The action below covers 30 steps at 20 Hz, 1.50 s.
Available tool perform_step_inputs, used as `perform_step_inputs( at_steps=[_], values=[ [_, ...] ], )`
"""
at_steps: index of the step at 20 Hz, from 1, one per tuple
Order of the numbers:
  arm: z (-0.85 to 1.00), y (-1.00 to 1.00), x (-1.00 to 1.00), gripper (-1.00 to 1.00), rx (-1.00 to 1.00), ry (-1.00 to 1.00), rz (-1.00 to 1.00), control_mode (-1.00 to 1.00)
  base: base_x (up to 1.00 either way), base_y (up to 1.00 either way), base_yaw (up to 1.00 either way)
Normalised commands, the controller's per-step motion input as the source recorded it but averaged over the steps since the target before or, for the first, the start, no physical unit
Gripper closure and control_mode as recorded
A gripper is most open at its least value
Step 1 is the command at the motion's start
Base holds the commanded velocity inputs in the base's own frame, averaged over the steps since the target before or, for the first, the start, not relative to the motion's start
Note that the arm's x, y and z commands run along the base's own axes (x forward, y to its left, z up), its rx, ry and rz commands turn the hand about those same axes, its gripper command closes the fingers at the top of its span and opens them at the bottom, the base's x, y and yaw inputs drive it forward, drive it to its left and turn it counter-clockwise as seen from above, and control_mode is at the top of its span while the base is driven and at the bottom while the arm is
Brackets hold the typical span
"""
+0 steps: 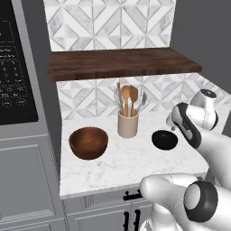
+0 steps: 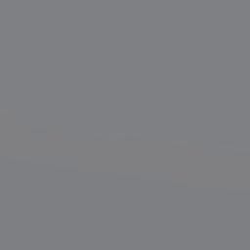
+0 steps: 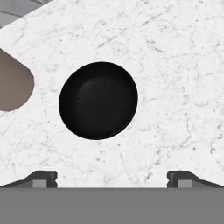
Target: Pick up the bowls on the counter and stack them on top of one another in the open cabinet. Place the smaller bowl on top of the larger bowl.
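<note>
My tool hangs above the worktop with its two dark tips spread wide at the bottom corners of the hand view and nothing between them, so it is open and empty. The small black bowl sits just left of the middle of that view, upright on the marble, with bare stone all round it. In the left base view the same bowl lies right of centre, beside the beige utensil holder with its wooden spoons, and my hand hovers close on its right. The large wooden bowl stands left of centre on the same worktop, well apart from the black one, with the holder between them. The dark wooden shelf runs across the upper part of the frame against the tiled wall, and nothing rests on it yet. I judge the black bowl to be light, rigid and glossy, so slippery under my tips; its body looks too broad to span, so I would take it by the rim, one tip inside and one outside, squarely so it cannot twist. The wooden bowl looks heavier, with a thicker wall and more grip, and since it must go underneath, it probably belongs on the shelf first.
</note>
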Motion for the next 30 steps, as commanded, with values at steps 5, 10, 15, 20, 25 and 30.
perform_step_inputs(
  at_steps=[5,10,15,20,25,30],
  values=[
    [-0.30,-0.01,0.34,-1.00,0.01,0.01,0.00,-1.00,0.00,0.00,0.00],
    [-0.37,0.00,0.33,-1.00,0.00,0.08,0.00,-1.00,0.00,0.00,0.00],
    [-0.27,-0.27,0.11,-1.00,0.01,0.06,0.00,-1.00,0.00,0.00,0.00],
    [-0.30,-0.23,0.04,-1.00,0.01,0.07,0.00,-1.00,0.00,0.00,0.00],
    [-0.47,-0.01,0.17,-1.00,0.00,0.05,0.00,-1.00,0.00,0.00,0.00],
    [-0.36,0.00,0.23,-1.00,0.02,0.00,0.00,-1.00,0.00,0.00,0.00]
  ],
)
